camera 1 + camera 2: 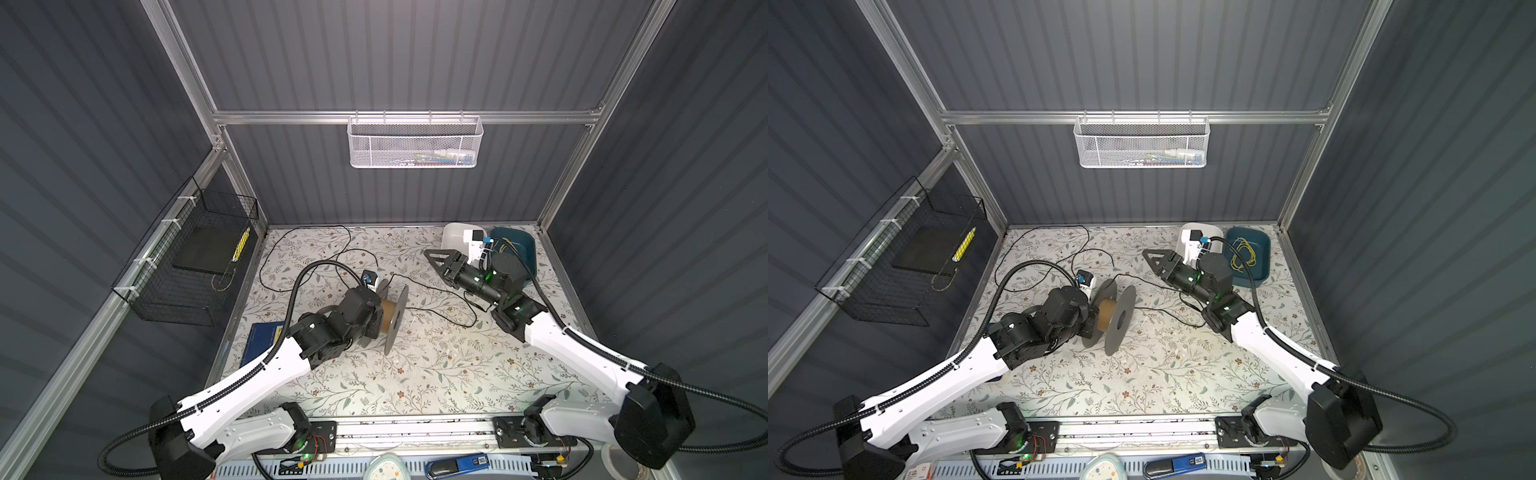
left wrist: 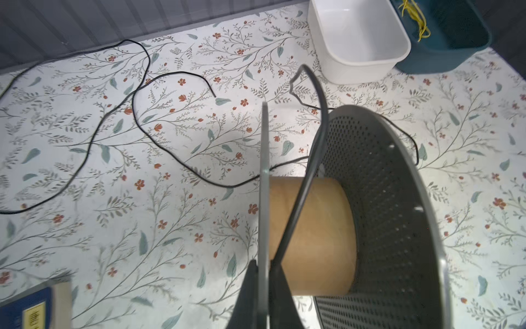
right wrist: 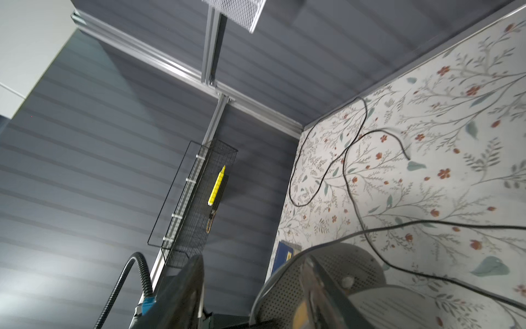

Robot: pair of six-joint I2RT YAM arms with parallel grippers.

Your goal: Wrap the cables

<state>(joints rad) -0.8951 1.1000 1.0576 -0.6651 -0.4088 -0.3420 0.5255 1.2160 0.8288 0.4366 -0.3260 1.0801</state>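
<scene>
We see the left gripper [image 2: 263, 273] clamped on one thin flange of the spool [image 1: 390, 318], holding it on edge. The right gripper [image 1: 435, 258] hangs in the air near the white tub [image 1: 455, 237], fingers apart, holding nothing.

The cable [image 2: 300, 199] has one slack strand draped over the brown core. The rest sprawls in loops across the table [image 1: 415, 374] on both sides of the spool, with the free end lying loose towards the far left.

Risks, as we judge them:
- Nothing tensions that strand, so turning the spool could slide it off over the flange.
- The loose loops cross each other and could knot or drag.
- A pinch on one thin flange may slip or let the spool tip.

The surface is a floral mat, flat and mostly bare. Beside the white tub, a teal tub [image 1: 1258, 249] holds yellow wire. The room has grey ribbed walls, an aluminium frame, a white mesh basket [image 1: 415, 143] on the back wall and a black wire basket [image 1: 195, 257] on the left wall.
</scene>
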